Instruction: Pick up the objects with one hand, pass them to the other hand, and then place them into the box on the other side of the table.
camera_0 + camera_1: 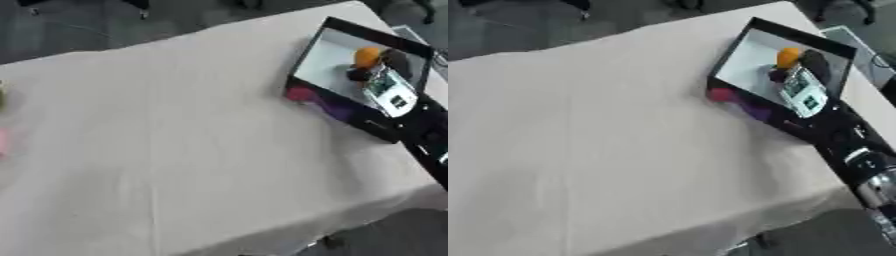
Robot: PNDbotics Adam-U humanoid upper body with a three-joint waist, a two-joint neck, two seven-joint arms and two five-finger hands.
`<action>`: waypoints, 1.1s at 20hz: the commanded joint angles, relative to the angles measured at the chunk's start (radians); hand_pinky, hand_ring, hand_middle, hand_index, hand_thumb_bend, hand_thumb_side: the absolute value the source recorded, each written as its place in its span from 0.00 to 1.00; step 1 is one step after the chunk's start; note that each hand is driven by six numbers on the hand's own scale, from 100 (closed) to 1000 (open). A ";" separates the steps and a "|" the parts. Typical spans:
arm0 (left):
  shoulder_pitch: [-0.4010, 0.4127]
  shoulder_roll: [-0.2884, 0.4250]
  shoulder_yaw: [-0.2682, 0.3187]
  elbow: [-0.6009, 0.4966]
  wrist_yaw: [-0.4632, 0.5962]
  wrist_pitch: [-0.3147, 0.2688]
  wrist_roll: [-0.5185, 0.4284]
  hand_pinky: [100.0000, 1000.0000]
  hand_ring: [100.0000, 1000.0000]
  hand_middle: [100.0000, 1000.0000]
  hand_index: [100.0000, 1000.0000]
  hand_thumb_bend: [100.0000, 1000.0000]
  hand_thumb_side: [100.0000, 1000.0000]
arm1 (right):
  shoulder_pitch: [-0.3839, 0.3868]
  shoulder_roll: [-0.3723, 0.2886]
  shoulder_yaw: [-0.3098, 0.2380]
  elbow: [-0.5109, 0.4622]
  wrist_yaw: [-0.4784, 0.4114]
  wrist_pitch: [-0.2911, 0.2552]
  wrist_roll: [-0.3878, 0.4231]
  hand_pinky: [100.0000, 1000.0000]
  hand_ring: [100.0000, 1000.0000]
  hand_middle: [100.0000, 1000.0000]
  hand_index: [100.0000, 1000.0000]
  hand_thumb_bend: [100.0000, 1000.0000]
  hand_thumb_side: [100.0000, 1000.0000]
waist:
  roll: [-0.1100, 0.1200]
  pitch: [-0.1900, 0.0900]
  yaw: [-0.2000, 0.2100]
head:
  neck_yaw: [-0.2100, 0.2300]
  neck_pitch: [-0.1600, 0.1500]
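Observation:
A black box (306, 55) with a white inside stands at the table's far right. My right hand (389, 90) reaches into it from the lower right, its pale back plate facing up. A small orange object (367, 56) sits at the fingertips inside the box, with dark fingers (398, 61) on its right and the thumb just below it. Whether the orange object touches the box floor cannot be told. My left hand shows in neither view.
A cream cloth (175, 140) covers the table. At the left edge lie a greenish thing (3, 95) and a pink thing (3, 142). The box's near wall carries a magenta and purple print (737, 100). The table's front edge runs along the bottom right.

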 commanded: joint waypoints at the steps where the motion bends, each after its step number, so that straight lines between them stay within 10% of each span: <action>1: -0.015 0.025 0.003 -0.013 -0.001 -0.193 -0.195 0.64 0.57 0.59 0.71 0.00 0.69 | -0.007 -0.018 0.041 -0.056 0.045 0.238 -0.184 0.86 0.85 0.82 0.99 0.77 0.47 | -0.001 -0.009 0.005 | -0.005 -0.003; 15: -0.009 0.028 0.005 -0.006 0.000 -0.187 -0.195 0.64 0.57 0.59 0.71 0.00 0.70 | 0.003 -0.079 0.004 -0.262 0.574 0.238 0.347 0.95 0.97 0.94 1.00 0.85 0.45 | -0.004 -0.012 0.002 | -0.009 -0.003; 22: -0.012 0.037 0.018 0.017 -0.024 -0.210 -0.195 0.64 0.57 0.60 0.71 0.00 0.67 | 0.035 -0.101 0.009 -0.576 1.051 0.238 0.636 0.90 0.92 0.90 1.00 0.56 0.23 | -0.004 -0.012 -0.004 | 0.021 -0.003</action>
